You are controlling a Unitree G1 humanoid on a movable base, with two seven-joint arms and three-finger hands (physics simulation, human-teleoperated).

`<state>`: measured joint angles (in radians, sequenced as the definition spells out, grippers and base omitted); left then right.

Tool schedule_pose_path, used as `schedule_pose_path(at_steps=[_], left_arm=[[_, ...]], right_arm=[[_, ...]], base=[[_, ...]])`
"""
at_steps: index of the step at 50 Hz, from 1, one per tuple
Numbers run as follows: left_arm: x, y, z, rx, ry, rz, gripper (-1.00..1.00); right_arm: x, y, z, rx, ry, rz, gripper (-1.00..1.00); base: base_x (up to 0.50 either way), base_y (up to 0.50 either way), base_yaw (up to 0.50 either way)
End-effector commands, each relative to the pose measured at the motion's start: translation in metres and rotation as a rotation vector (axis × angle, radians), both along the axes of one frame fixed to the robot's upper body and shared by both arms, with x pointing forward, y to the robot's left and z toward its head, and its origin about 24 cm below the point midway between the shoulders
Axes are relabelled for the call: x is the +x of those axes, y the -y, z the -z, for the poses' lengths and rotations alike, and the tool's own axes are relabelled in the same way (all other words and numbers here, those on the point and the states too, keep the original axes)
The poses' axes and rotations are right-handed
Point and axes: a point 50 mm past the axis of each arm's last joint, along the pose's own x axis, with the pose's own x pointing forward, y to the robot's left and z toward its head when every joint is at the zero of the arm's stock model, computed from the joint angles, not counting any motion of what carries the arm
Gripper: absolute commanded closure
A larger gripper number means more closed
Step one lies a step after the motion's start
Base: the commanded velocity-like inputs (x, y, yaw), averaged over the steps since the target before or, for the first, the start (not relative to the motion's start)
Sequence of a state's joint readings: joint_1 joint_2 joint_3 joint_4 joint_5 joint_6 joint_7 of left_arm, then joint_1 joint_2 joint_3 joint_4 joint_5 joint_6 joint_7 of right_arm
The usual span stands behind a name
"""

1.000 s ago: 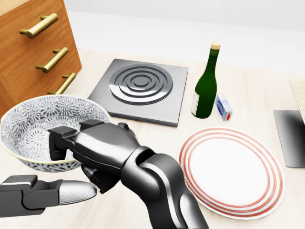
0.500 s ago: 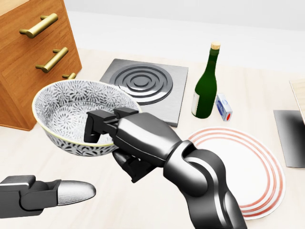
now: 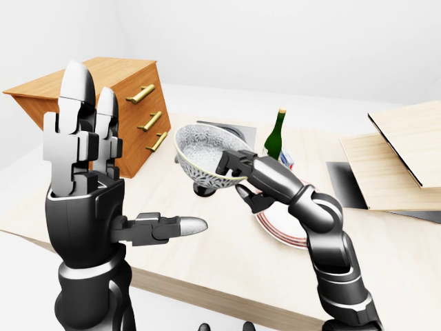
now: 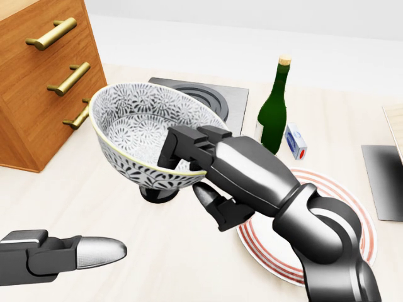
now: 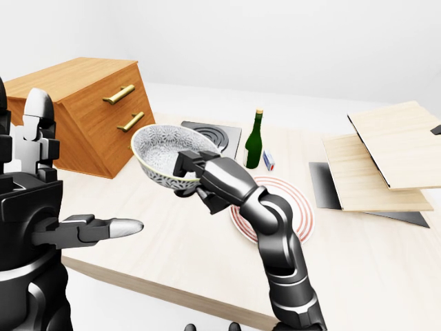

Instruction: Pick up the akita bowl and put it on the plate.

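Over the pale counter (image 4: 94,201), beside the wooden drawer cabinet (image 4: 38,75), the right hand (image 4: 233,173) has carried the akita bowl (image 4: 138,132) further right and higher in the head view than half a second ago. The bowl now hides most of the hotplate (image 4: 230,97). The hand's fingers are clamped on the bowl's right rim. The bowl hangs clear of the counter, tilted, just left of the striped plate (image 4: 352,214). The left hand (image 3: 83,179) stays where it was, fingers spread and empty. The green bottle (image 4: 272,119) and small box (image 4: 296,141) stand unmoved above the plate.
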<state>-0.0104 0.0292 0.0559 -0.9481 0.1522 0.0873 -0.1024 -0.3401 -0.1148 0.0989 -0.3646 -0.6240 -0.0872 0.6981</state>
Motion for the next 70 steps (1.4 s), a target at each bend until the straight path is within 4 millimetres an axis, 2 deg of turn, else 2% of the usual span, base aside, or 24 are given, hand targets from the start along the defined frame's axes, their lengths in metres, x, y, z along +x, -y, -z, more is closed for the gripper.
schedule_pose_path(at_steps=[1, 9, 22, 37, 43, 60, 65, 70], left_arm=[[-0.001, 0.000, -0.001, -0.002, 0.005, -0.002, -0.94], [-0.003, 0.001, -0.003, 0.006, 0.017, 0.000, -0.94], [-0.002, 0.002, -0.002, 0.004, 0.013, -0.001, -0.94], [-0.005, 0.004, -0.005, 0.012, 0.034, 0.006, -0.94], [-0.005, 0.004, -0.006, 0.015, 0.038, 0.005, -0.94], [-0.007, 0.004, -0.007, 0.022, 0.049, 0.002, -0.94], [-0.006, 0.005, -0.007, 0.021, 0.046, 0.001, -0.94], [-0.006, 0.004, -0.007, 0.021, 0.047, 0.001, -0.94]], right_arm=[[-0.012, 0.025, -0.012, 0.022, 0.063, 0.043, 1.00], [-0.019, 0.049, -0.001, 0.029, 0.014, 0.099, 1.00], [-0.017, 0.092, -0.005, 0.052, -0.002, 0.209, 1.00], [-0.017, 0.123, -0.007, 0.041, -0.013, 0.310, 1.00], [-0.022, 0.139, 0.002, 0.054, -0.056, 0.364, 1.00], [-0.034, 0.185, 0.044, 0.053, -0.247, 0.558, 1.00], [-0.042, 0.191, 0.049, 0.071, -0.269, 0.580, 1.00], [-0.044, 0.192, 0.045, 0.091, -0.252, 0.585, 1.00]], base=[[0.00, 0.00, 0.00], [0.00, 0.00, 0.00], [0.00, 0.00, 0.00], [0.00, 0.00, 0.00], [0.00, 0.00, 0.00], [0.00, 0.00, 0.00], [0.00, 0.00, 0.00], [0.00, 0.00, 0.00]])
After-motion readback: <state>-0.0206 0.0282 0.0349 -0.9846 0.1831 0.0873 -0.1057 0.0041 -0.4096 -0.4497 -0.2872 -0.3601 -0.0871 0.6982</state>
